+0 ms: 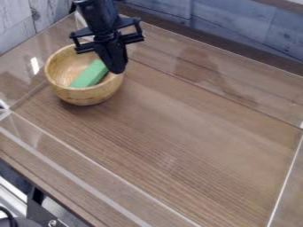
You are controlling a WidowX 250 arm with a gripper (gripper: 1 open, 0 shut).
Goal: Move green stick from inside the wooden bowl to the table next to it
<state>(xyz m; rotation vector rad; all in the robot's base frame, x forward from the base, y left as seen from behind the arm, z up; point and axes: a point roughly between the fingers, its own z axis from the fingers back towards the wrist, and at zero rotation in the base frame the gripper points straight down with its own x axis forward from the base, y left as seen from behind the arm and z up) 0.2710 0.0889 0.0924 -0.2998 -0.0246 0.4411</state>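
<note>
To the left of my tool sits the wooden bowl (83, 75), round and light tan, near the far left corner of the surface (190, 142). The green stick (90, 73) lies inside the bowl, tilted, with one end up against my tool. My tool (119, 67) is black and points down into the right side of the bowl. Its tips are closed tight together. I cannot tell if they have hold of the green stick, because the tips hide the spot where they meet it. To the right of my tool the brown surface stretches out with wood lines on it. Low clear walls (290, 168) run along its edges, close to my tool at the far left corner
</note>
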